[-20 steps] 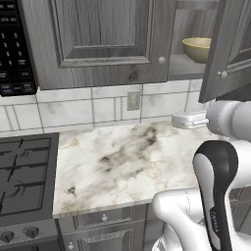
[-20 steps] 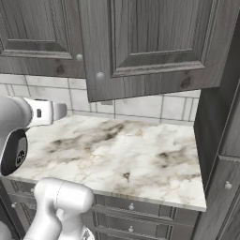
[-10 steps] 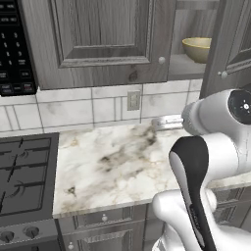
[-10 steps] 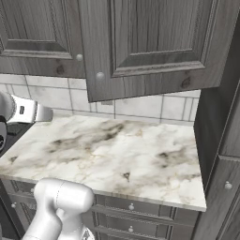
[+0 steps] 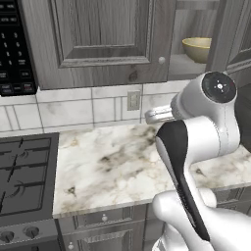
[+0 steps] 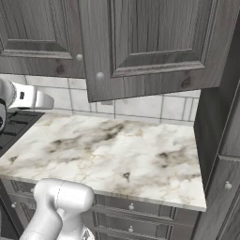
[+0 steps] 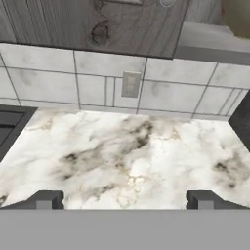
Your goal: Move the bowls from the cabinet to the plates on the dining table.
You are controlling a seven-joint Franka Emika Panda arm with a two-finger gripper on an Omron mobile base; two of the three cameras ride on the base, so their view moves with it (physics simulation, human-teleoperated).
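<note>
A glossy tan bowl [image 5: 201,49] sits on the shelf of the grey wood-grain cabinet [image 5: 103,39], whose right door [image 5: 235,34] stands swung open. In the hand view the bowl [image 7: 239,17] is cut off at the top right corner, above the cabinet's lower edge [image 7: 97,27]. My gripper [image 7: 125,201] is open, its dark fingertips [image 7: 46,200] wide apart with nothing between them. It hovers over the marble worktop, pointing at the tiled backsplash, below and left of the bowl. My hand [image 5: 157,115] juts left from the arm; the same hand [image 6: 30,98] is at the left edge. The plates and dining table are out of view.
A marble worktop [image 5: 112,166] over drawers [image 5: 103,218] lies below me. A black stove [image 5: 24,181] and a microwave [image 5: 14,49] are to the left. A wall outlet [image 5: 132,100] sits on the backsplash. A tall grey cabinet side [image 6: 220,117] bounds the counter on the right.
The arm has swung leftward and its elbow has come in front of the counter. The hand has shifted a little left along the backsplash. The jaws stay open.
</note>
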